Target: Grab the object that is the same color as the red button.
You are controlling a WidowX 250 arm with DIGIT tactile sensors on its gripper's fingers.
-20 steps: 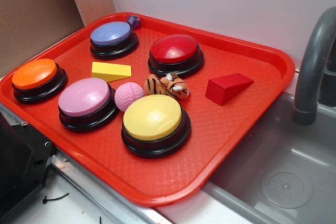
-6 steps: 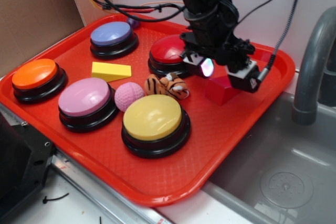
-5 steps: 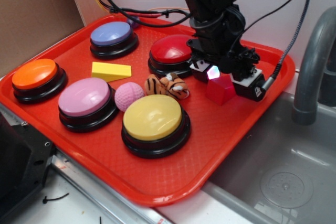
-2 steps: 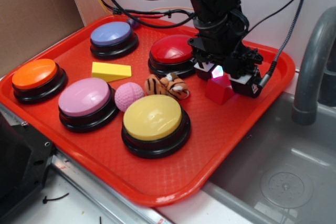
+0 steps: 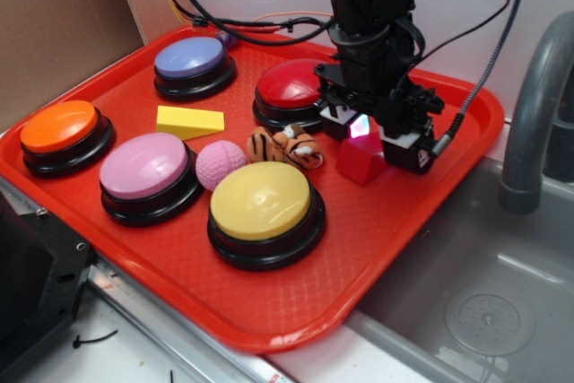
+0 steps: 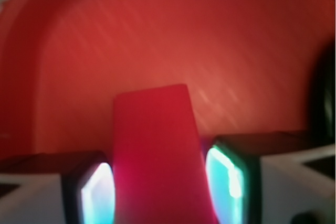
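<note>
Gripper low over red tray, jaws pinching red wedge block beside red button. Tiger toy, pink ball, yellow button close left. Sink faucet right.

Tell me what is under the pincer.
The red wedge sits under the pincer, between its lit fingers in the wrist view, on the tray. The wedge's far end is hidden behind the pincer.
</note>
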